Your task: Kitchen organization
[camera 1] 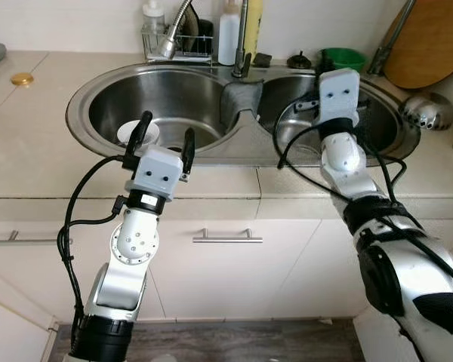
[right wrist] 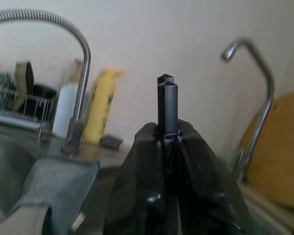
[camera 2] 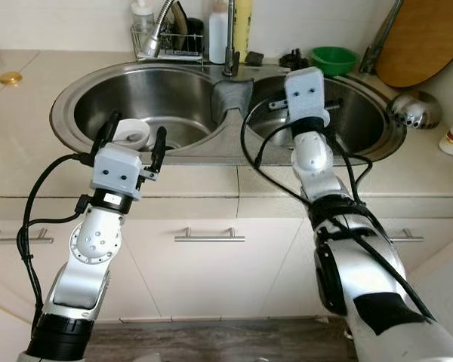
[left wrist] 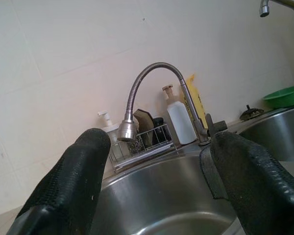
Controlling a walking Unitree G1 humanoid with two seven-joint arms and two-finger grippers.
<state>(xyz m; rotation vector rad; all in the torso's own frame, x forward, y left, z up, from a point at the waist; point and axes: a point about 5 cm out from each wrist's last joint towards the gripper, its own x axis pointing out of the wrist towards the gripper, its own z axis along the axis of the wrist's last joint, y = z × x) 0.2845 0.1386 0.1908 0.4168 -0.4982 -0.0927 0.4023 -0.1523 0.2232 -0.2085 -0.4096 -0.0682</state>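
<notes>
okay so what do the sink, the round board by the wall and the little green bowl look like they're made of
Sink: stainless steel, brushed, with soft grey reflections. Round board: probably wood, warm brown and matte, though no grain shows. Green bowl: likely plastic, uniformly bright and slightly glossy.

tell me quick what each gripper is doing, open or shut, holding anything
left gripper: open, holding nothing, at the left steel sink basin.
right gripper: shut on a thin black utensil handle.

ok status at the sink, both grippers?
Left gripper open over left basin's front rim, near white bowl. Right gripper shut on thin black utensil over right basin. Grey cloth drapes divider.
</notes>
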